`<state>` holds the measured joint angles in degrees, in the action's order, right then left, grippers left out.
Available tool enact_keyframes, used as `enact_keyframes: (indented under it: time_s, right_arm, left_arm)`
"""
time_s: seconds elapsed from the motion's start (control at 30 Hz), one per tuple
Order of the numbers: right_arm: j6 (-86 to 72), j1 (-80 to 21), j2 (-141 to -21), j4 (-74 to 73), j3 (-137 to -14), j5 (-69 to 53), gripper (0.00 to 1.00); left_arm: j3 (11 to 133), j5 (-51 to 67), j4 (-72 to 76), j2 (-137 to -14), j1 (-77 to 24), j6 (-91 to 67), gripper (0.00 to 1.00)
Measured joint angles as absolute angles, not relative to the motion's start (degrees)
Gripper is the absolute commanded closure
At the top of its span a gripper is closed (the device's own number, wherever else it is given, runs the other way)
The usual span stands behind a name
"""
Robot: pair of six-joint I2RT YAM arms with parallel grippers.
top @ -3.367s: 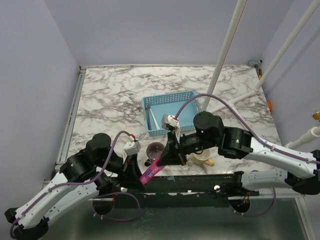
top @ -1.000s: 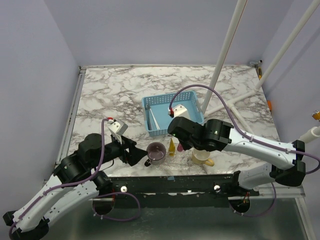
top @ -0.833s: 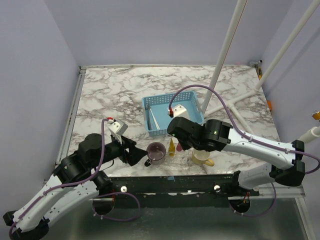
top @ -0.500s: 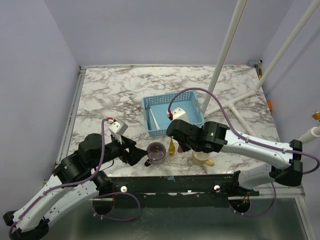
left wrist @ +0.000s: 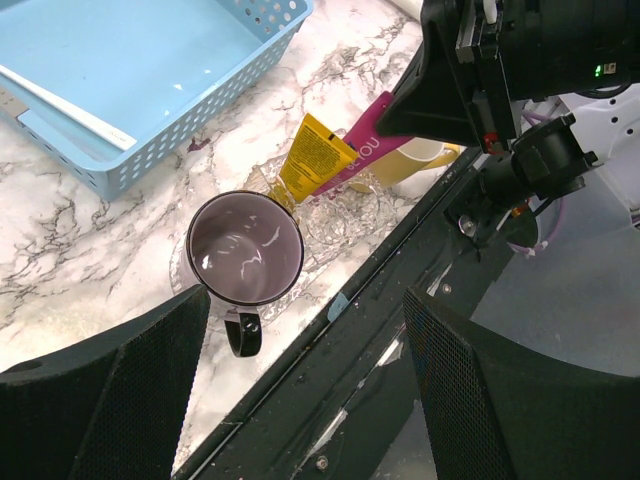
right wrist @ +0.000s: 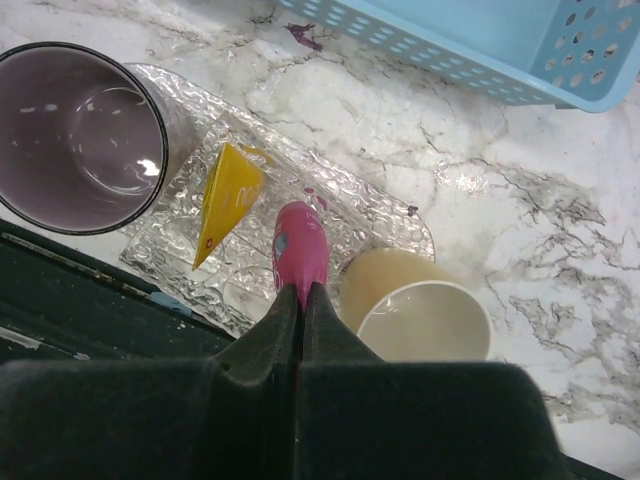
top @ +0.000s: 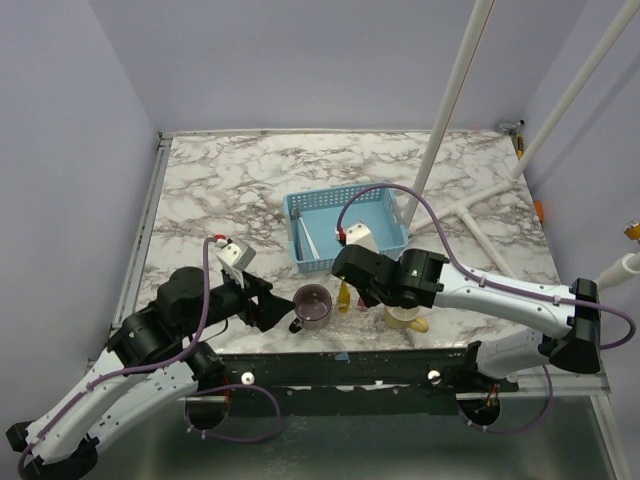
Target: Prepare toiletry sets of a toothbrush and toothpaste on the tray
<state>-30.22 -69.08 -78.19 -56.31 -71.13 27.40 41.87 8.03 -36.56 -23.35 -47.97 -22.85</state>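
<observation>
My right gripper (right wrist: 301, 290) is shut on the tail of the pink tube (right wrist: 300, 250), which points down at the clear crinkled tray (right wrist: 340, 195), between the purple mug (right wrist: 80, 140) and the cream mug (right wrist: 420, 320). The yellow tube (right wrist: 228, 200) stands on the tray beside the pink one. In the top view the right gripper (top: 352, 290) hides most of the pink tube; the yellow tube (top: 343, 293) shows. A whitish toothbrush (left wrist: 60, 95) lies in the blue basket (left wrist: 150, 40). My left gripper (left wrist: 308, 320) is open and empty over the table's front edge, left of the purple mug (top: 311, 304).
The blue basket (top: 345, 225) stands just behind the tray. The cream mug (top: 405, 316) sits at the tray's right end. White poles (top: 450, 100) rise at the back right. The black table rail (left wrist: 380, 330) runs along the front edge.
Earlier the left gripper held the pink tube at the front edge; now the right gripper holds it over the tray. In the last second the right arm shifted slightly; the left arm stayed still.
</observation>
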Motion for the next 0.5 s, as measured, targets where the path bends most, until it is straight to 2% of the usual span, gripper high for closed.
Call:
enact_keyframes:
  time_s: [0.5]
  right_arm:
    - [-28.9, -64.6, -77.9, -52.0, -68.3, 25.6, 0.99]
  left_arm:
    - [41.9, 7.8, -36.6, -23.6, -48.0, -22.9, 0.22]
